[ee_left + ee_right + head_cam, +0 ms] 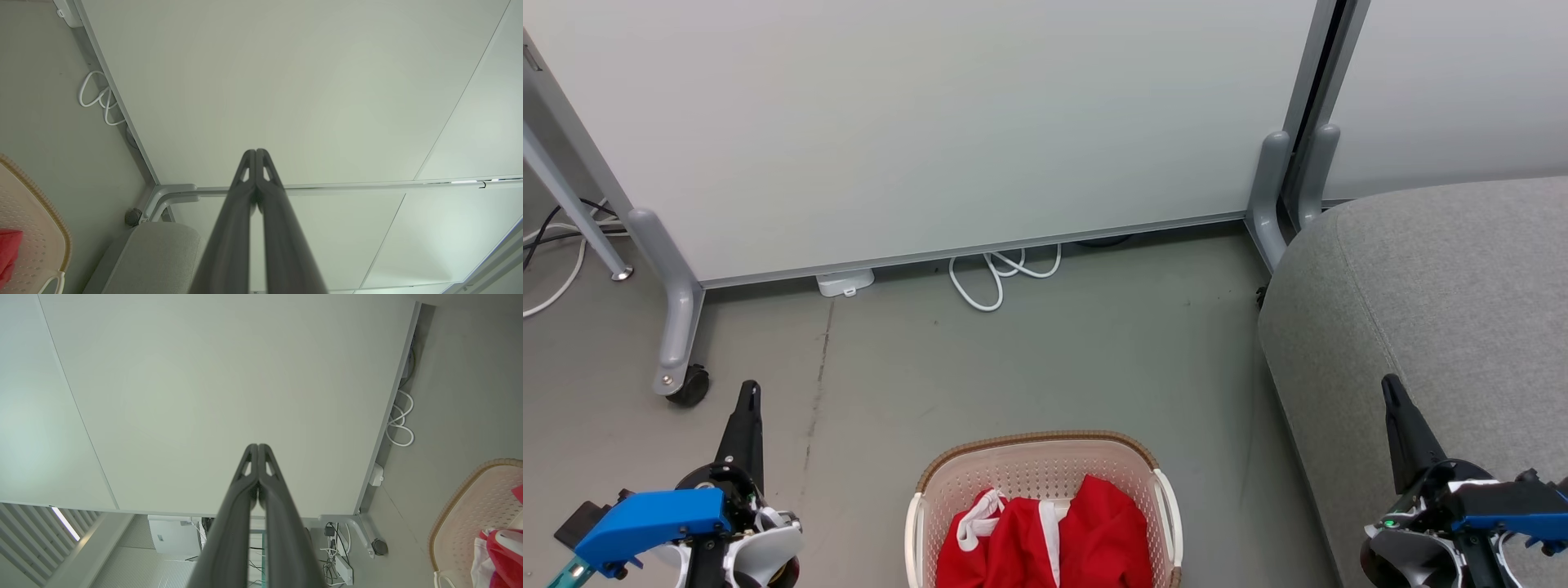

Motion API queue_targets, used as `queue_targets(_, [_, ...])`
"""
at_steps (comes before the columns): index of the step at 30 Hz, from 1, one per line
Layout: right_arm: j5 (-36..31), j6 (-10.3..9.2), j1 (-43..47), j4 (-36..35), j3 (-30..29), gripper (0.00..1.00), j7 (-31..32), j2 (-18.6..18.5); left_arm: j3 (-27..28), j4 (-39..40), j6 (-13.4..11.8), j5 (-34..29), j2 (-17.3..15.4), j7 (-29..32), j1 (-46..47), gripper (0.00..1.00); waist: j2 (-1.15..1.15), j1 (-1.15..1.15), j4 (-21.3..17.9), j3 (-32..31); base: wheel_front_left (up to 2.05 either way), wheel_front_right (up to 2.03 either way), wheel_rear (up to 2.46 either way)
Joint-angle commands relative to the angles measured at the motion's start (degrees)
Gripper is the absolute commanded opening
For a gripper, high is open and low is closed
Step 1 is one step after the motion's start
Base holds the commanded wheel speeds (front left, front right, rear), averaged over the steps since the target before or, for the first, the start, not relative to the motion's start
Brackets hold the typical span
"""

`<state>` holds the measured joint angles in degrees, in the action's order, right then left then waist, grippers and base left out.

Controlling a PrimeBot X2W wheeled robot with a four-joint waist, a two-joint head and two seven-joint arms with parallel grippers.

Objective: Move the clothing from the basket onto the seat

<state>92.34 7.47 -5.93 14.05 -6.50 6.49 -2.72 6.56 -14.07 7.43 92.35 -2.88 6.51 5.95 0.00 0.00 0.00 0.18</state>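
The clothing [1045, 539] is seen heaped in the basket [1029, 474], which stands on the floor [1029, 351] at the bottom centre of the head view, with the seat [1437, 278] near on its right and bare of any garment; the task is therefore judged to be at its very start. Both grippers are held up well apart from the basket. The left gripper [749, 390] is seen over the floor and the right gripper [1388, 384] against the seat's near edge, each with its fingers pressed together tip to tip and nothing between them (the wrist views make this plain). A first pick is what is called for. The fingers should be spread wide before any descent, and the arm brought down from above, so that the brown rim [1033, 436] is not caught. A raised fold near the middle of the red heap is best aimed at, since fabric is judged to be gripped more surely at a ridge than on a flat stretch. Once pinched, the garment should be lifted until trailing cloth is clear of the rim before it is carried across to the seat.
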Motion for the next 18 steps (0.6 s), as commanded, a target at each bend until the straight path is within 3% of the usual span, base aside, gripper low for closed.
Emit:
queue_targets(1, [0.16,0.05,-0.63,-0.04,-0.04,0.00,0.11,-0.32,0.05,0.26,0.11,0.14,0.04,0.20,0.56,0.00,0.00,0.00,0.00,0.00,0.00,0.00,0.00])
queue_targets(18, [0.16,0.05,-0.63,-0.04,-0.04,0.00,0.11,-0.32,0.05,0.26,0.10,0.14,0.04,0.20,0.57,0.00,0.00,0.00,0.00,0.00,0.00,0.00,0.00])
